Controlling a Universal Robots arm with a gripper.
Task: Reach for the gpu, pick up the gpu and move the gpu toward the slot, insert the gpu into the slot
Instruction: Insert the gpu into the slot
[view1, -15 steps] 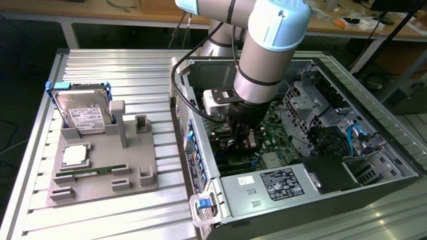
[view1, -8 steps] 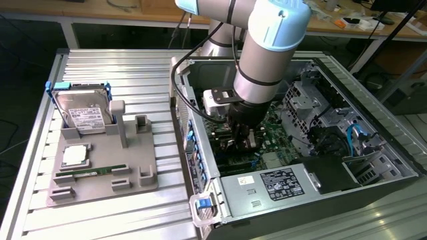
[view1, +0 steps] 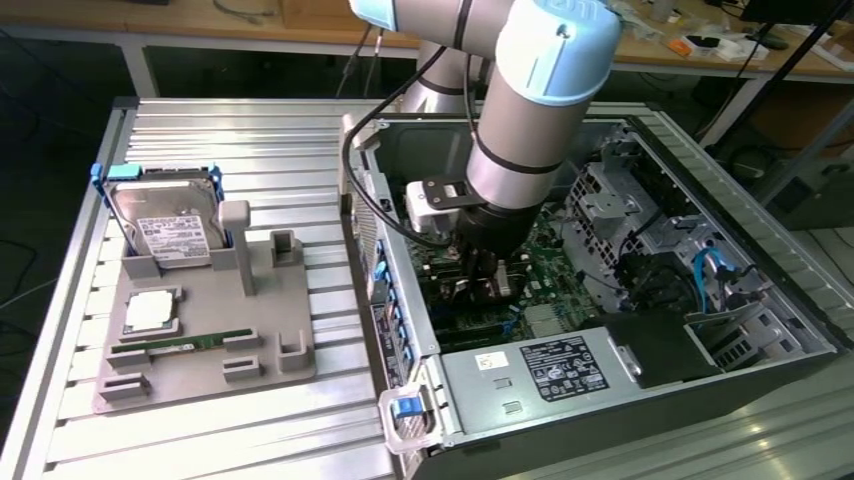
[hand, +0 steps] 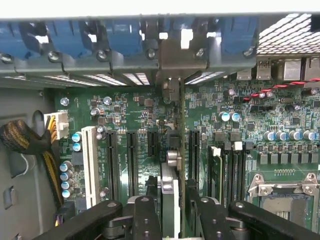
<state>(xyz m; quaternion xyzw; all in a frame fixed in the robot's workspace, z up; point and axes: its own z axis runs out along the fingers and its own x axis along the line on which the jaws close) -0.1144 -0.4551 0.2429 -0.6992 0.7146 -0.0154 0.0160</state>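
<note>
My gripper (hand: 172, 200) sits deep inside the computer case (view1: 641, 400), jaws straddling the gpu (hand: 172, 150); it stands edge-on on the motherboard (hand: 125, 115), seemingly seated; whether I'm gripping or loosened, I cannot tell.

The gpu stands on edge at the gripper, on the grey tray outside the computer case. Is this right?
Not quite. The gpu stands on edge at the gripper, but inside the computer case, over the green motherboard; the wrist view shows it.
</note>
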